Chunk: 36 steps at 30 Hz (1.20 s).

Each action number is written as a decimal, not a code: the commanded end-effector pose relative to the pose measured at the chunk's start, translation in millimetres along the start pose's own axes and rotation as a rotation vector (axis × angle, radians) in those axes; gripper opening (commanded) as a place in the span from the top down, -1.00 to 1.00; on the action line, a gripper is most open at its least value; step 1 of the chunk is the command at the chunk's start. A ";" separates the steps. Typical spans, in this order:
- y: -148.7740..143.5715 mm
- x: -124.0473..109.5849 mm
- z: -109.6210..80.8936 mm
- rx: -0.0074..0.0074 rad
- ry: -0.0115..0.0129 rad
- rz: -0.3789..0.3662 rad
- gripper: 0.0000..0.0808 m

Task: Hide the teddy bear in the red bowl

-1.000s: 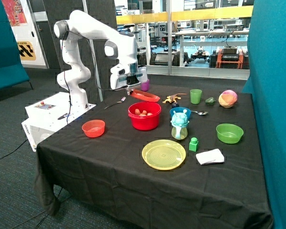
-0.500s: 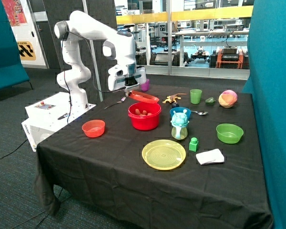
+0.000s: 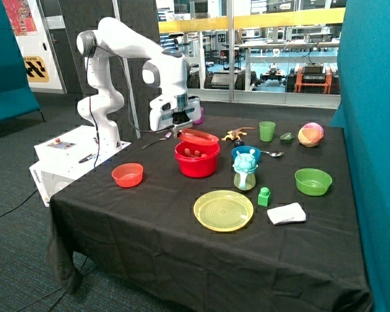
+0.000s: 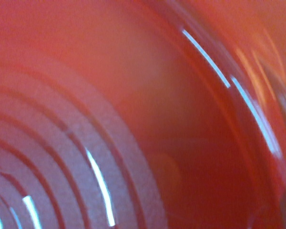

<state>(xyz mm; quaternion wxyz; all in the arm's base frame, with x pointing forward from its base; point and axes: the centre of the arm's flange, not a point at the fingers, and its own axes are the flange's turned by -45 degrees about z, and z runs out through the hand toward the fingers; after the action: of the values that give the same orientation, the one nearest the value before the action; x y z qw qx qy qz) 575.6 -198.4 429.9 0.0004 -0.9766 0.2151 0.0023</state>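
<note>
My work surface (image 3: 149, 227), draped in black cloth, carries: the red bowl (image 3: 197, 160) near its middle; a small orange-red bowl (image 3: 127, 175); a yellow plate (image 3: 223, 210); a green bowl (image 3: 312, 181); a green cup (image 3: 267, 131); a white folded cloth (image 3: 286, 213); a green block (image 3: 264, 197); a lizard toy (image 3: 234, 134); a fork (image 3: 157, 140).

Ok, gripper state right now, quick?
Gripper: shut on the red plate, held tilted over the red bowl with the teddy bear inside.

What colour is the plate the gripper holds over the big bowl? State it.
Red plate with concentric ridges, clearest in the wrist view.
</note>
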 end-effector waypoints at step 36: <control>-1.9 11.1 44.7 -0.0001 0.0047 -0.093 -0.82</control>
<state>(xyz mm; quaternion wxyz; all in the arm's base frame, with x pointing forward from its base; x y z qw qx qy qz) 590.2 -204.3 392.0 0.0008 -0.9843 0.1764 0.0033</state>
